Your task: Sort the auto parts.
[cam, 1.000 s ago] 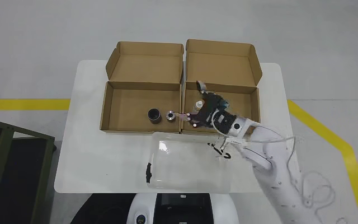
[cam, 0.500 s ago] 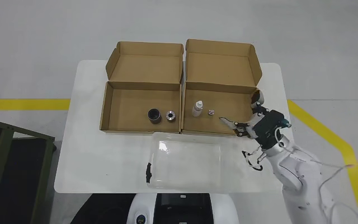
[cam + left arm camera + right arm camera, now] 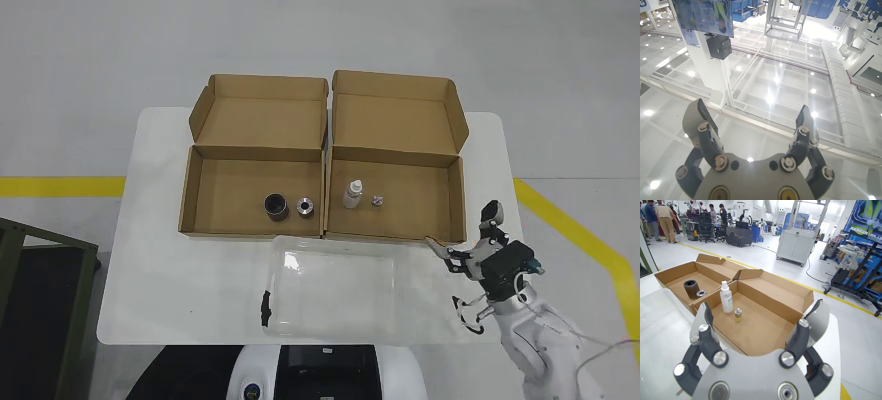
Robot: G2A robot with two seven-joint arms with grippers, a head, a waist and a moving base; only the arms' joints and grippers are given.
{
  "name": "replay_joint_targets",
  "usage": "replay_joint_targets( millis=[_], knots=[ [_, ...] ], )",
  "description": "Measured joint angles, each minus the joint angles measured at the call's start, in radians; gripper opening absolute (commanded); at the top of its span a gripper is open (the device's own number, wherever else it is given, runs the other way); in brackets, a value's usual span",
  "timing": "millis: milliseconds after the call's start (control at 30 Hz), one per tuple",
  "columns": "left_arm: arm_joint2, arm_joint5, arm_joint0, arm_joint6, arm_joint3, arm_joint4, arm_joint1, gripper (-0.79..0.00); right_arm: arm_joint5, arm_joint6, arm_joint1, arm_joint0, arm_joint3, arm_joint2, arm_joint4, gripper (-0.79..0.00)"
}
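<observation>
We log two open cardboard boxes side by side on the table (image 3: 160,250). The left box (image 3: 225,195) holds a dark cylinder (image 3: 276,206) with a metal ring (image 3: 305,208) just beside it. The right box (image 3: 420,200) holds an upright spray bottle (image 3: 353,194) with a small metal part (image 3: 377,200) near it. A clear tray (image 3: 340,290) sits in front of both. The bottle's label has teal print too small for us to read. The right gripper (image 3: 463,229) is spread wide by the right box's front corner. The left gripper (image 3: 752,105) is spread too and points at the ceiling.

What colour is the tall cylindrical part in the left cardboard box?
Dark, nearly black cylinder; right wrist view shows it best.
</observation>
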Motion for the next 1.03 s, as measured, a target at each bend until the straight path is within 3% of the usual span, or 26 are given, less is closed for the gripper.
replay_joint_targets(
  millis=[300,1033],
  knots=[
    [0.000,0.000,0.000,0.000,0.000,0.000,0.000,0.000,0.019,-0.023,0.004,-0.041,-0.008,0.051,0.003,0.000],
    [0.000,0.000,0.000,0.000,0.000,0.000,0.000,-0.001,0.015,-0.024,0.004,-0.041,-0.008,0.053,0.008,0.000]
  ],
)
